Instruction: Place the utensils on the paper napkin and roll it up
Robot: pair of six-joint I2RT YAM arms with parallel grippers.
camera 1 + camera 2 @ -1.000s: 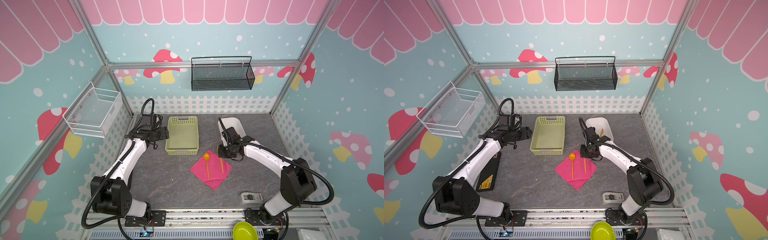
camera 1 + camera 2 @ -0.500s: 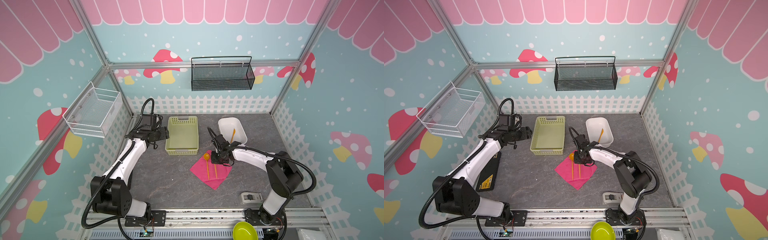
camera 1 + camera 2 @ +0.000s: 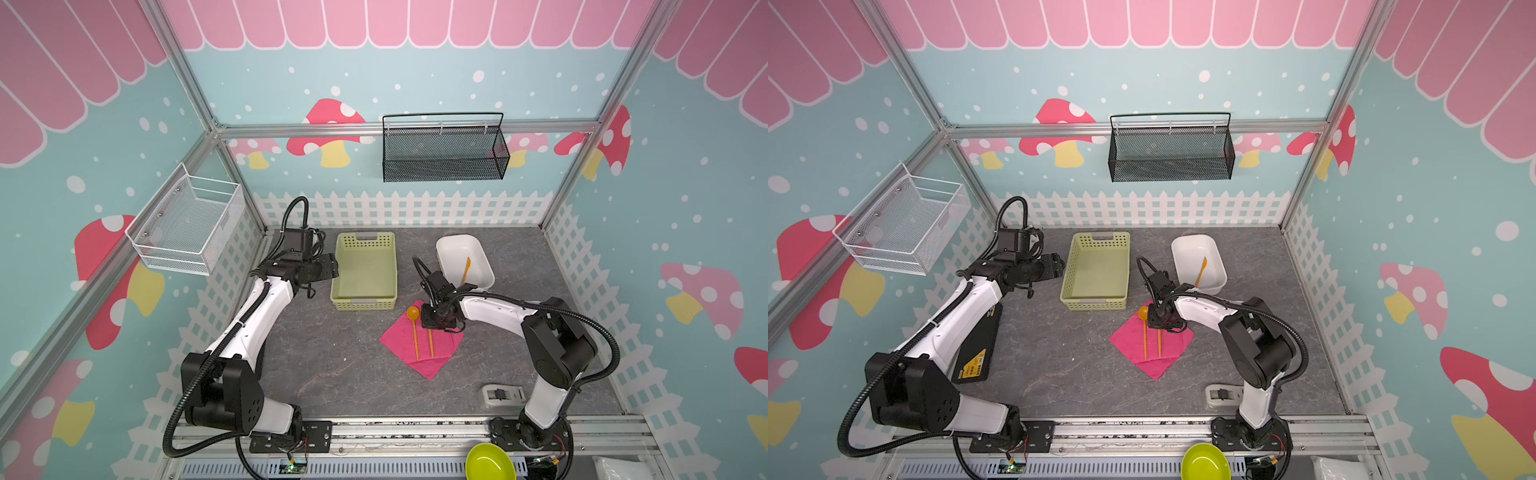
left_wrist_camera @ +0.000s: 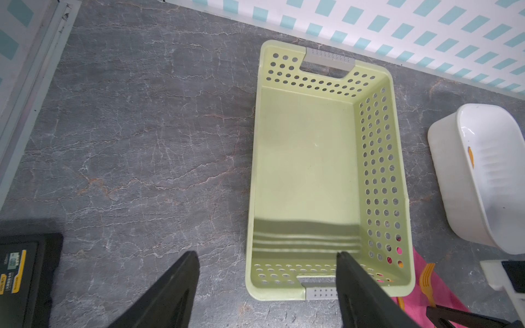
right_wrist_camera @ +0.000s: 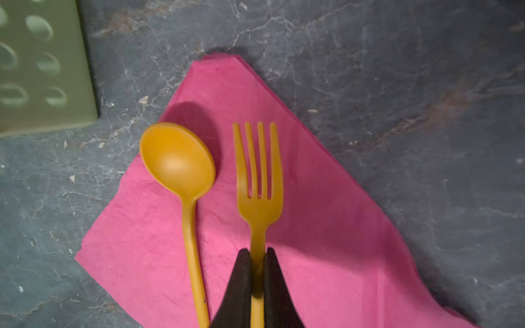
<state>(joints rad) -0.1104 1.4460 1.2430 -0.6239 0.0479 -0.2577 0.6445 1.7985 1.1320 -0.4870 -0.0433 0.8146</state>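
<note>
- The left gripper (image 4: 266,257) hovers by the green basket (image 3: 363,305) with its fingers spread and empty, the same as one second ago.
- The spoon (image 5: 177,162) lies unmoved on the paper napkin (image 3: 399,338).
- The fork (image 5: 258,181) is now just beside the spoon and parallel to it. One second ago it was nearer the napkin's right edge.
- The right gripper (image 5: 258,252) still pinches the fork's handle, so the release is not yet done.
- The knife (image 3: 466,269) remains in the white tub (image 3: 453,245). I judge it comes next.
</note>
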